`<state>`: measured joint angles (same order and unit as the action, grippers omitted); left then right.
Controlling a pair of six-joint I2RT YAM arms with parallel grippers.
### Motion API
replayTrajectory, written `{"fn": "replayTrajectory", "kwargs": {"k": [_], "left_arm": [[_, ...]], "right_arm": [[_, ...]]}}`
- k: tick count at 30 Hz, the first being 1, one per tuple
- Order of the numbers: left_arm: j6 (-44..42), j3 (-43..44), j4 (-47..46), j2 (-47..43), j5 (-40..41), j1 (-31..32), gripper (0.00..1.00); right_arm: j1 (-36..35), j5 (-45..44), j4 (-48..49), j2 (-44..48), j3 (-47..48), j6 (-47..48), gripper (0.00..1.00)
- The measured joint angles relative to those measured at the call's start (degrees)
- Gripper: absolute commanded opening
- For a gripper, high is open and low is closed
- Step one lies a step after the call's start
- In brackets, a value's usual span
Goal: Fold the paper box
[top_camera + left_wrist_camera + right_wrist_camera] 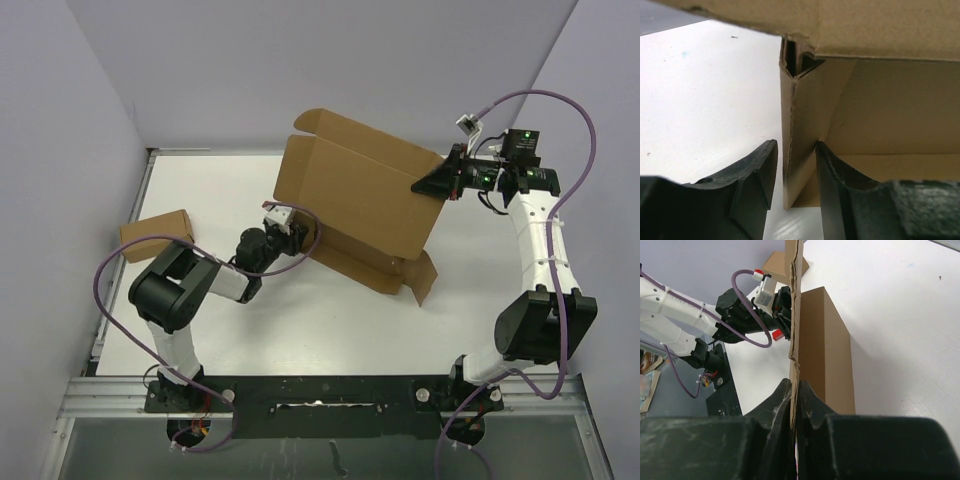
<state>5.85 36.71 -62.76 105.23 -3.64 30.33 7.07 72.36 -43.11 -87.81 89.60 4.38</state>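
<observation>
The paper box (350, 200) is a large brown cardboard mailer standing half-formed in the middle of the table, its tall panel upright and flaps spread on the tabletop at the front right. My left gripper (297, 228) is at its lower left corner. In the left wrist view its jaws (796, 160) stand open astride a folded side wall (800, 115), with a gap on the left of the wall. My right gripper (432, 183) is shut on the upright panel's right edge. The right wrist view shows the thin cardboard edge (794, 315) pinched between the fingers (796, 390).
A much smaller brown cardboard box (156, 236) lies at the table's left edge, behind the left arm (190, 285). Pale grey walls close in the left, far and right sides. The dark mounting rail (320, 395) runs along the near edge.
</observation>
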Motion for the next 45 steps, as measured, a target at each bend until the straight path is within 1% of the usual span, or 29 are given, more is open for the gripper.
{"fn": "replayTrajectory", "kwargs": {"k": [2,5,6,7,13,20,24,28,33,36,38,42,43,45], "left_arm": [[0.0,0.3,-0.9,1.0,0.4,0.0,0.3],[0.2,0.9,-3.2,2.9,1.0,0.0,0.07],[0.2,0.9,-4.1,3.6,1.2,0.0,0.02],[-0.1,1.0,-4.9,4.2,1.6,0.0,0.0],[-0.9,1.0,-6.6,5.2,2.4,0.1,0.0],[-4.5,2.3,-1.4,3.5,6.9,2.1,0.0],[-6.1,2.3,2.3,1.6,8.7,2.7,0.17],[-7.0,2.3,5.6,0.6,9.2,2.7,0.31],[-6.7,2.3,8.3,0.0,9.4,2.7,0.41],[-6.1,2.1,8.5,-0.9,9.5,2.7,0.49],[-5.6,2.1,8.2,-1.5,9.6,2.7,0.51],[-4.3,2.1,7.8,-1.6,9.6,2.6,0.5],[-3.9,2.1,7.8,-1.6,9.6,2.5,0.49],[-3.3,2.1,7.7,-1.6,9.6,2.4,0.39]], "right_arm": [[0.0,0.0,0.3,0.0,-0.2,-0.4,0.0],[0.0,0.0,0.7,0.0,-0.4,-0.7,0.0],[0.0,0.0,0.7,0.0,-0.4,-0.8,0.0],[0.0,0.0,0.7,0.0,-0.4,-0.9,0.0],[0.0,-0.2,1.1,0.0,-0.6,-1.1,0.0],[0.0,-0.4,1.5,0.0,-0.6,-1.5,0.0],[0.0,-0.3,2.0,0.0,-0.6,-1.9,0.0],[0.0,-0.3,2.4,0.0,-0.6,-2.4,0.0],[0.0,-0.2,2.6,0.0,-0.7,-2.7,0.0],[0.0,-0.1,2.8,0.0,-1.0,-3.0,0.0],[0.0,-0.1,2.8,0.0,-1.0,-3.1,0.0],[0.0,-0.1,3.0,0.0,-1.0,-3.3,0.0],[0.0,-0.1,3.0,0.0,-1.0,-3.3,0.0],[0.0,0.0,3.1,0.0,-1.0,-3.4,0.0]]}}
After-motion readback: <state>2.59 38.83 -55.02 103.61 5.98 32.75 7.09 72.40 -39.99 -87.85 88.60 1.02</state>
